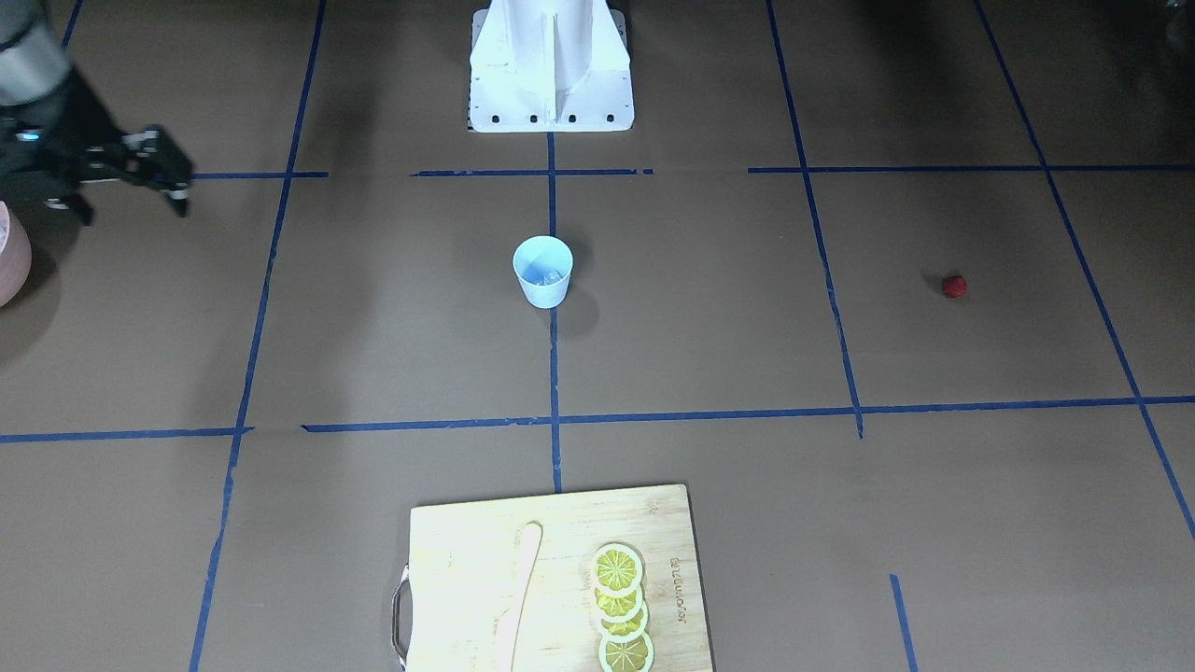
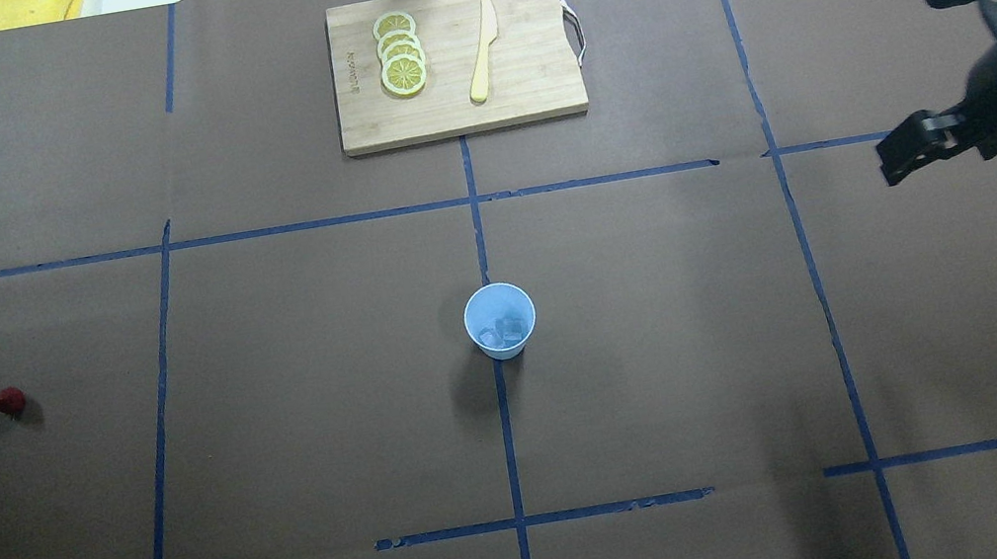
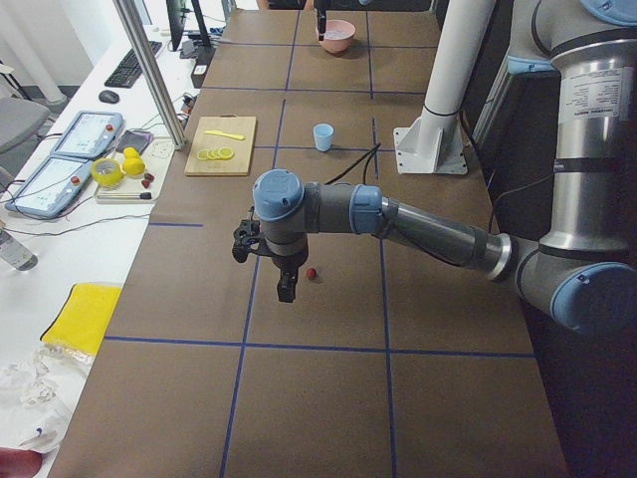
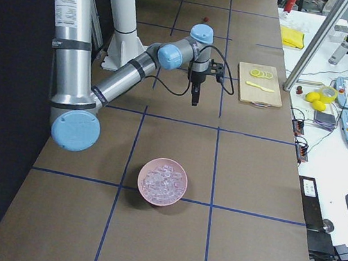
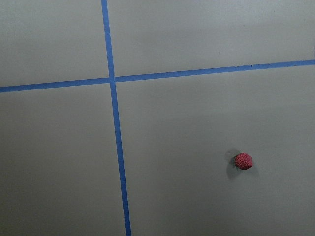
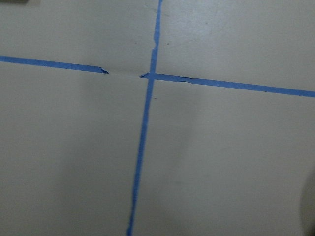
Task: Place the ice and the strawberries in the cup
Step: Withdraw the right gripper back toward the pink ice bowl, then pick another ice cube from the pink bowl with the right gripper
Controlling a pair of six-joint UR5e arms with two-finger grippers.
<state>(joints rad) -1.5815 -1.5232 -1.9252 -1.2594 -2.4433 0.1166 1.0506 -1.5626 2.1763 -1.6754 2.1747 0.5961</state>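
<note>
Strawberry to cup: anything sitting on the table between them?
Nothing visible. The strawberry lies alone on the table on the robot's left, and only bare table and blue tape lines separate it from the cup. The cutting board sits well off that line.

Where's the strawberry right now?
The strawberry lies alone on the brown table, far out on the robot's left side, well apart from the cup; in the side view the left end effector is just beside it.

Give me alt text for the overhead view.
A light blue cup holding ice stands mid-table, a red strawberry far left. A cutting board with lemon slices lies beyond; the right gripper hovers at right.
</note>
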